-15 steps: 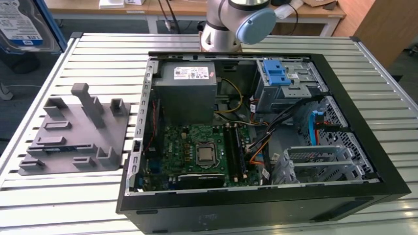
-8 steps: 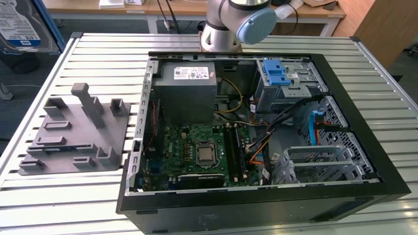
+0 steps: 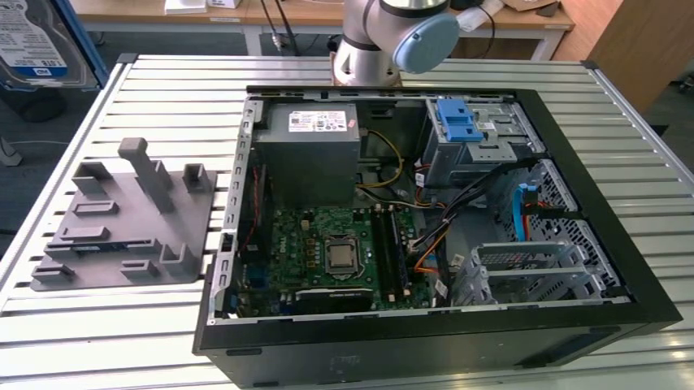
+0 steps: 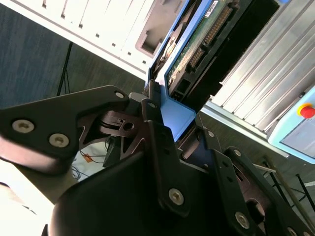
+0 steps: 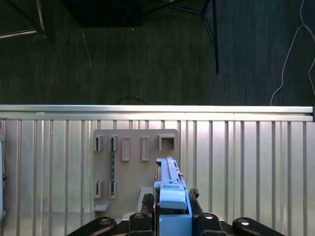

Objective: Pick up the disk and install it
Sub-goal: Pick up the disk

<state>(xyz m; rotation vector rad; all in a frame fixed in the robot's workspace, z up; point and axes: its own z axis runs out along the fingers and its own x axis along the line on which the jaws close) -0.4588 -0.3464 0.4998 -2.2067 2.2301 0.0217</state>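
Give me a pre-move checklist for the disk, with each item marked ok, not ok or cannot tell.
1. Claw shut on the disk: ok; in both wrist views its fingers clamp the blue bracket.
2. Disk off the fixture plate: ok; in the first wrist view it hangs above the plate.
3. Computer case open: ok; the exterior view shows its inside.
4. Drive cage ready to take the disk: cannot tell.
5. Cables out of the way of the cage: cannot tell.
6. Disk square in the claw: cannot tell.
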